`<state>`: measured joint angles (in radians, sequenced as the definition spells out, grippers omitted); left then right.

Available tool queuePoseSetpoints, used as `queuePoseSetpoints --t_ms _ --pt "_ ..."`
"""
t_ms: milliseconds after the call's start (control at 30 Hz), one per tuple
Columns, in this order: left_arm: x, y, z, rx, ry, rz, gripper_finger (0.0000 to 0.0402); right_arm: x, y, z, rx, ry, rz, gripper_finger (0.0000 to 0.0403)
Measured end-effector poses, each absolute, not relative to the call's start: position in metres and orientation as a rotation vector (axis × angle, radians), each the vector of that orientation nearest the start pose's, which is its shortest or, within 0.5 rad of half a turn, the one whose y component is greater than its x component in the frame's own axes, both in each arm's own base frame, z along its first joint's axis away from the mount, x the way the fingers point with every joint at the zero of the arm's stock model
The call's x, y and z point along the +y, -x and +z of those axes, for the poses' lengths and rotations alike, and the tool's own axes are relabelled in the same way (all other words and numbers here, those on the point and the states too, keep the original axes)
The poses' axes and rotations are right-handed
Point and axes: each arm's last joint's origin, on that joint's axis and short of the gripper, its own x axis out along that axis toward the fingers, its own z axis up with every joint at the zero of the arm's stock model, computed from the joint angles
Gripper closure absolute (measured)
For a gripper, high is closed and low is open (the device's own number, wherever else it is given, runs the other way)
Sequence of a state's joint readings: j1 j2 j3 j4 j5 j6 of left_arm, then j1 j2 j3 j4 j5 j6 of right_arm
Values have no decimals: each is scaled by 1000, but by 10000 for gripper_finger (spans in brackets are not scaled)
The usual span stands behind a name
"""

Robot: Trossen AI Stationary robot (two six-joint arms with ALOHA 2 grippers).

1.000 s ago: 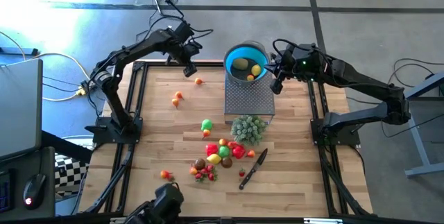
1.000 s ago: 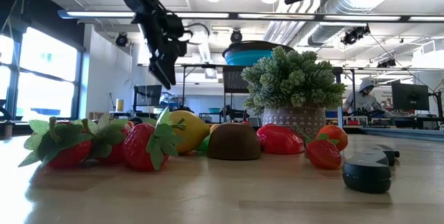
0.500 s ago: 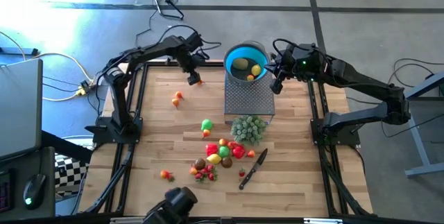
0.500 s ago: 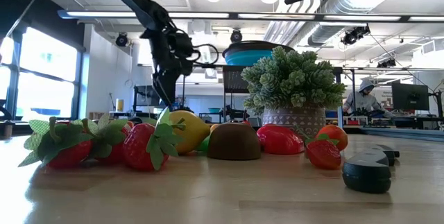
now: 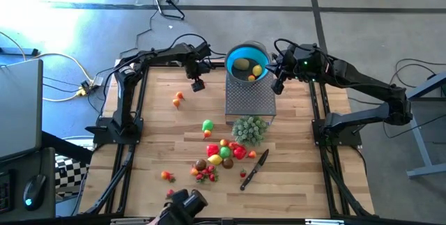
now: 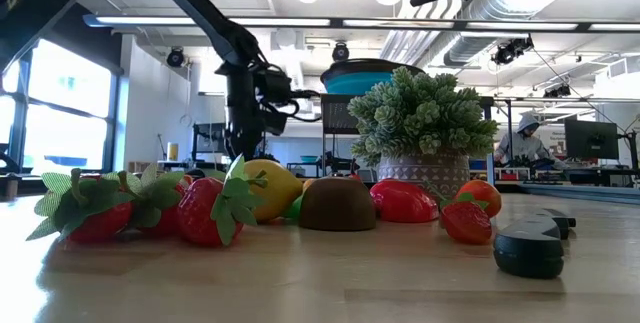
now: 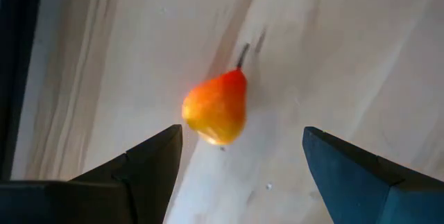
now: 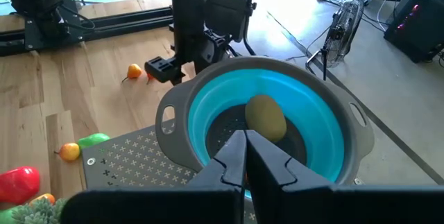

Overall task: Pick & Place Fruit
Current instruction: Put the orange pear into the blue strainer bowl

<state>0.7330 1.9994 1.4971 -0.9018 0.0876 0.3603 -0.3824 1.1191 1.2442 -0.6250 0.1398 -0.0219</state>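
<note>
Two arms are working at the wooden table [image 5: 160,124], and we are seeing them from above. The left gripper [image 5: 198,84] is hanging low over the far part of the table, just left of the blue bowl [image 5: 248,63]. Its fingers [image 7: 149,161] are standing wide apart and are holding nothing. In the left wrist view, a small orange pear-shaped fruit [image 7: 216,107] is lying on the wood between the two fingers, and we are not seeing any contact with them.

The right gripper [image 5: 278,86] is hovering at the right rim of the blue bowl, with its fingers pressed together and empty. The bowl is sitting on a perforated metal stand [image 5: 249,101]. Inside the bowl we are seeing a brownish-green fruit [image 8: 266,116] and, in the high view, a yellow fruit [image 5: 257,70] beside it.

Most of the other fruit is lying in a pile [image 5: 221,154] near the front of the table, next to a green bushy plant [image 5: 249,129] and a black-handled knife [image 5: 254,169]. A green fruit [image 5: 208,125] is lying near the stand with a small orange-red fruit against it, and an orange fruit [image 5: 178,98] is lying further left. In the low view, a person [image 6: 521,139] is sitting far in the room behind.
</note>
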Motion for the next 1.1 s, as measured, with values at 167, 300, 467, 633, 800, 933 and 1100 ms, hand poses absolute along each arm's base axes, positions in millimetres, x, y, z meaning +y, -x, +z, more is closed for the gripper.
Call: queuePoseSetpoints --t_ms 167,300,467,633,800,933,1100 --pt "262 -295 183 1324 248 305 108 -88 -207 385 507 -41 -505 401" --pt "263 -296 183 1313 242 309 108 -88 -207 385 507 -41 -506 401" --pt "263 -296 183 1314 241 313 108 -88 -207 385 507 -41 -505 401" --pt "264 -296 183 1318 248 349 108 -88 -207 385 507 -41 -506 401" --pt "264 -295 183 1319 254 358 108 -88 -207 385 507 -41 -505 401" --pt "262 -294 178 1323 272 372 108 -88 -207 385 507 -41 -505 401" --pt "259 -290 169 1343 302 379 108 -88 -207 385 507 -41 -505 401"
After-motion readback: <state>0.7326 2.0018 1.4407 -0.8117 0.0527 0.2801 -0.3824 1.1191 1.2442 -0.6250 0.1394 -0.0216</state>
